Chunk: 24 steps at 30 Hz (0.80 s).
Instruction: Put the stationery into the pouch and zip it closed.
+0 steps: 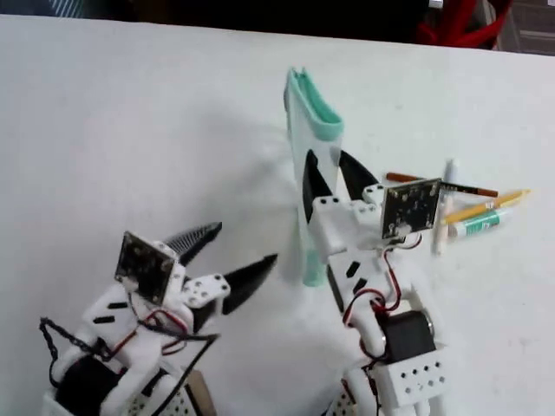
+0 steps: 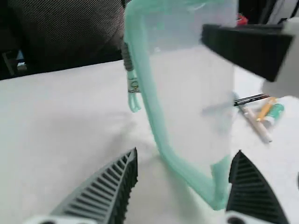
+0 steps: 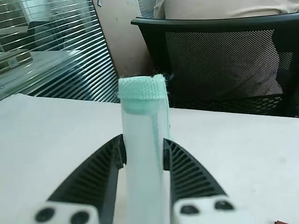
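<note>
Pouch (image 1: 305, 113) stands on edge mid-table, pinched between the right gripper's (image 3: 142, 147) fingers, and from above that arm hides its lower part. We see a zipper pull (image 2: 132, 91) from the left wrist, but can't tell if it's zipped. Left gripper (image 1: 245, 243) is spread wide nearby, holding nothing. Stationery (image 1: 468, 210) lies on the table (image 1: 130, 113) beside the pouch.
</note>
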Each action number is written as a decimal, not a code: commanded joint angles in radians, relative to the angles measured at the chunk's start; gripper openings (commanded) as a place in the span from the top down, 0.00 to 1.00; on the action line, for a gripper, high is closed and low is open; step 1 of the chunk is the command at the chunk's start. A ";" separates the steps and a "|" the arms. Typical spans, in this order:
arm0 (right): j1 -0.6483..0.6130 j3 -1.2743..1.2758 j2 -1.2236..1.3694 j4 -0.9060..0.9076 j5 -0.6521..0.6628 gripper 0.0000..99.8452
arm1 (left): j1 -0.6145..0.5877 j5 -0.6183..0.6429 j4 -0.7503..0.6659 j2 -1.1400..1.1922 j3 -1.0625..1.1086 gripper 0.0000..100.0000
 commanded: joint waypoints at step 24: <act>-0.312 -0.176 -0.025 0.091 -0.011 0.98 | -0.110 -0.002 -0.334 0.010 0.215 0.71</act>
